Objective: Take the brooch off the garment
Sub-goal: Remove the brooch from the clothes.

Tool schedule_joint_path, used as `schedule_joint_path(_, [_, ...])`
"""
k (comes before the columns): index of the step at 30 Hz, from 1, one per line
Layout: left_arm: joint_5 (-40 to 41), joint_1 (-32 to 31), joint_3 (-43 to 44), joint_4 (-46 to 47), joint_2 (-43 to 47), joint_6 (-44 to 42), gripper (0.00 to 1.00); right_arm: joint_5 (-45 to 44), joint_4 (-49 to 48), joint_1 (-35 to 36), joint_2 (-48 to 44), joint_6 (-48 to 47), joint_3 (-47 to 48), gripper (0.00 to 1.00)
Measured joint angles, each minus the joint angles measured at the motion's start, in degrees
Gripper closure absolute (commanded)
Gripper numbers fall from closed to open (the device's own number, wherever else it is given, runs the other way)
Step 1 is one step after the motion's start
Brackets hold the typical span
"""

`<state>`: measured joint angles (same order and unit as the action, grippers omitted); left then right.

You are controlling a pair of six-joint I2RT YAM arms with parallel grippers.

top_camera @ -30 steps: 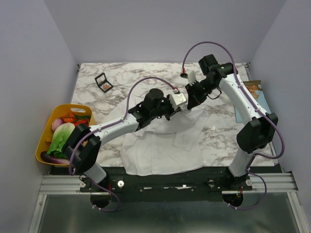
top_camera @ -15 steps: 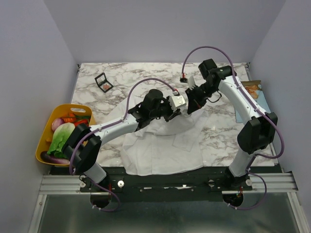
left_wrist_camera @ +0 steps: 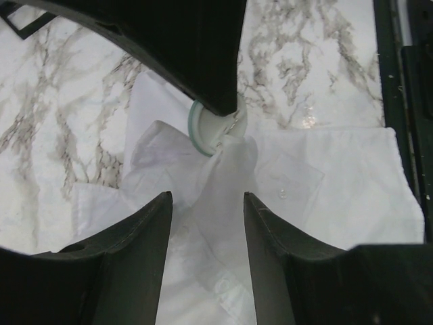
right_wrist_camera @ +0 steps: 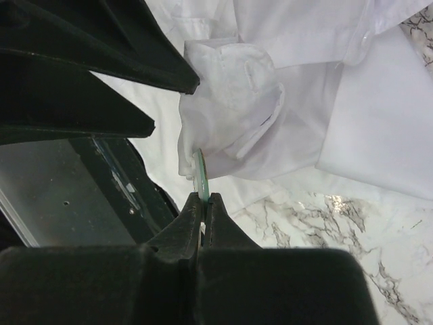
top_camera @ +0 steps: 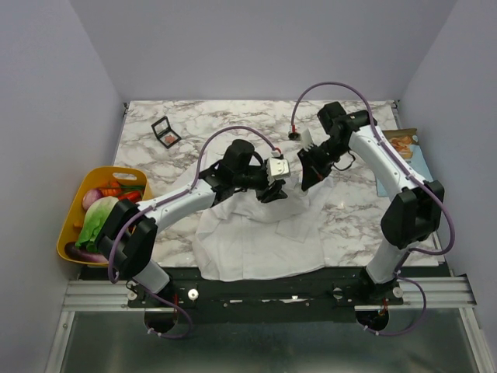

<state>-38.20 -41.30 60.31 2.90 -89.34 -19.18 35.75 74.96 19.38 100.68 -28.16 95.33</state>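
**Operator:** Where is the brooch sitting?

**Spotter:** Your right fingers (right_wrist_camera: 204, 203) are pinching the brooch (right_wrist_camera: 201, 172) by its rim, pressed tight together on it. They are holding it above the far part of the shirt (top_camera: 256, 237), near the middle of the table (top_camera: 155, 158). From the right wrist you are seeing it edge-on, as a thin greenish disc.

**Operator:** And the cloth?

**Spotter:** The shirt is lying spread at the near edge of the table. A bunch of it is rising in a peak to the brooch and touching it. I cannot tell whether the pin is passing through the cloth.

**Operator:** What are my left fingers doing?

**Spotter:** Your left fingers (top_camera: 272, 191) are standing apart and gripping nothing. They are hovering just left of the right fingers. The raised cloth is showing in the gap between them, on the near side of the brooch. I cannot tell whether the cloth is brushing them.

**Operator:** What else is lying around?

**Spotter:** A palette (top_camera: 165, 131) is lying open at the far left of the table, well apart from the shirt. A yellow basket (top_camera: 128, 172) is holding vegetables at the left edge. A blue sheet (top_camera: 420, 165) is lying at the right edge, partly under your right arm.
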Motion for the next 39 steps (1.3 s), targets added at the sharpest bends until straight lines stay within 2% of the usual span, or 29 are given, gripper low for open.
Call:
schedule_joint_path(7, [-5.31, -0.02, 0.0, 1.03, 0.31, 3.23, 0.43, 2.08, -0.09, 0.0, -0.13, -0.74, -2.12, 0.99])
schedule_joint_path(17, [-5.09, -0.02, 0.0, 7.56, 0.24, 11.78, 0.41, 3.58, -0.13, 0.0, -0.13, -1.53, -2.64, 0.99])
schedule_joint_path(39, [-4.87, -0.07, -0.24, 10.78, -0.79, 14.75, 0.41, 5.97, -0.57, 0.0, -2.67, -4.35, -5.9, 0.99])
